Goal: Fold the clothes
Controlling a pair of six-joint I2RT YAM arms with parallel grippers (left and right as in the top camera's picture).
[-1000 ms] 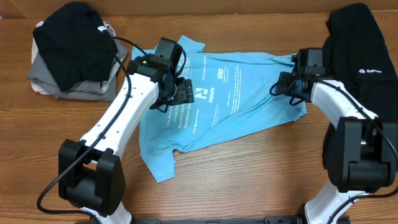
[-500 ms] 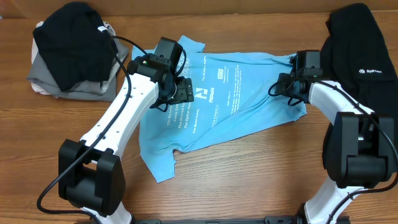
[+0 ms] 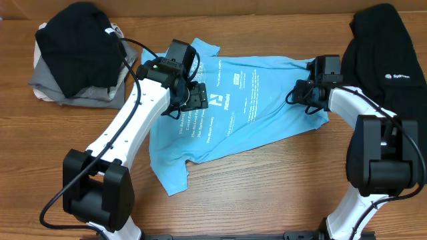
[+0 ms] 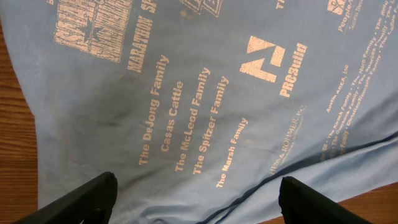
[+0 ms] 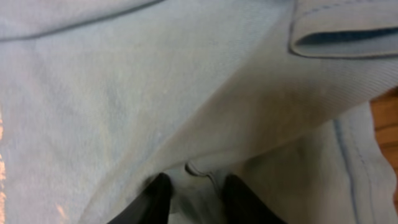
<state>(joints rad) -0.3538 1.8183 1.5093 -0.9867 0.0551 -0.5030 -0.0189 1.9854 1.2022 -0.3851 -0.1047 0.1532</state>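
The left gripper (image 4: 198, 202) fingers are standing spread wide, the light-blue T-shirt (image 4: 205, 93) lying flat beneath and between them. The right gripper (image 5: 198, 200) fingers are closing on a raised fold of that shirt between them.

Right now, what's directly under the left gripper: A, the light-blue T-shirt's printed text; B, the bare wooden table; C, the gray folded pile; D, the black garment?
A: in the left wrist view, the left gripper stands open over the light-blue T-shirt, right above its printed family names.
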